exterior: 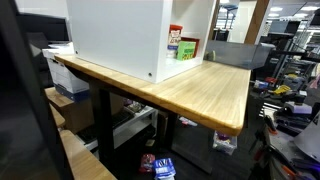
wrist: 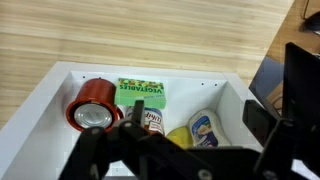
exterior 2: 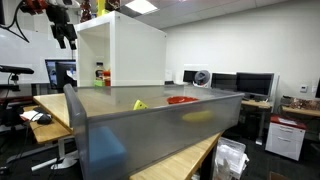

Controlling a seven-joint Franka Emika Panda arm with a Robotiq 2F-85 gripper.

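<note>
My gripper (exterior 2: 65,35) hangs open high in front of the white open-fronted cabinet (exterior 2: 125,45), holding nothing. In the wrist view the gripper (wrist: 197,118) looks down into the white cabinet (wrist: 60,85). Its dark fingers (wrist: 138,113) stand wide apart. Inside lie a red-topped can (wrist: 94,104), a green vegetables box (wrist: 140,91), a small labelled can (wrist: 152,122), a yellow item (wrist: 180,136) and a white squeeze bottle (wrist: 205,130). In an exterior view the green box (exterior: 188,47) and a red-and-white can (exterior: 175,36) show at the cabinet's (exterior: 120,35) open side.
The cabinet stands on a light wooden table (exterior: 215,90). A large grey bin (exterior 2: 150,125) fills the foreground of an exterior view, with a red item (exterior 2: 182,100) and a yellow one (exterior 2: 140,104) inside it. Monitors (exterior 2: 250,85) and desks stand around.
</note>
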